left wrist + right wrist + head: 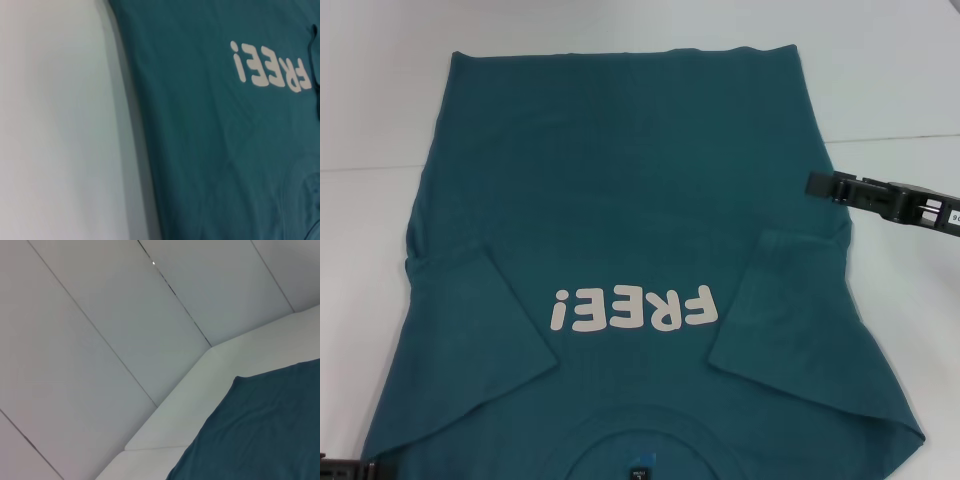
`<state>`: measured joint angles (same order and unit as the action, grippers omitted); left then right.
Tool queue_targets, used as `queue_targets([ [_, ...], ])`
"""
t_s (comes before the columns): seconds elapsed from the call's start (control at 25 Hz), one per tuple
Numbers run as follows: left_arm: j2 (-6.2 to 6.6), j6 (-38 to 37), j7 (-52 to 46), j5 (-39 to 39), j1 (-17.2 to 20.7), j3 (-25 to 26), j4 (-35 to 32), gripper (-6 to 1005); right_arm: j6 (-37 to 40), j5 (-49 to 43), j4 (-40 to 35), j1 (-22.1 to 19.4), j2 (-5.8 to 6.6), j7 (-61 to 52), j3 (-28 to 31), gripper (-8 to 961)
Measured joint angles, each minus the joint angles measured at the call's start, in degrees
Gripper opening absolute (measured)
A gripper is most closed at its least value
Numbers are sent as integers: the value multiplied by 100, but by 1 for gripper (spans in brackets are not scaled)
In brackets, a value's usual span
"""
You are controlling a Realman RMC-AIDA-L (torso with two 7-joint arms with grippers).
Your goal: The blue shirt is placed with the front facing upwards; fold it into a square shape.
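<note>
The blue shirt (620, 200) lies flat on the white table (900, 80), front up, with its collar and dark neck label (637, 472) nearest me. Its white "FREE!" print (632, 308) reads upside down from here. Both short sleeves are folded inward onto the body, one on the left (470, 300) and one on the right (780, 300). My right gripper (812, 184) reaches in from the right, level with the shirt's right edge above the folded sleeve. Only a black corner of my left gripper (345, 468) shows, beside the shirt's near left shoulder. The left wrist view shows the shirt (210, 150) and its print (270, 70).
White table surface surrounds the shirt on the left, right and far sides. The right wrist view shows the shirt's far corner (260, 430), the table's back edge (200, 385) and a white panelled wall (100, 315) behind it.
</note>
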<state>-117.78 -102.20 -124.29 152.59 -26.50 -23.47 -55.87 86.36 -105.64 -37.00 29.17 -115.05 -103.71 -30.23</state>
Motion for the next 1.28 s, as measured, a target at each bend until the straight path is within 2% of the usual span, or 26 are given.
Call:
queue_targets([
  [0.72, -5, 78, -233, 173, -112, -76, 70, 867, 27, 0, 0, -47, 9, 0, 58, 945],
  [0.96, -27, 155, -313, 198, -141, -287, 95, 863, 30, 0, 0, -45, 16, -4, 61, 945],
  [1.28, -42, 148, -301, 152, -309, -308, 222, 858, 71, 0, 0, -42, 52, -49, 67, 944],
])
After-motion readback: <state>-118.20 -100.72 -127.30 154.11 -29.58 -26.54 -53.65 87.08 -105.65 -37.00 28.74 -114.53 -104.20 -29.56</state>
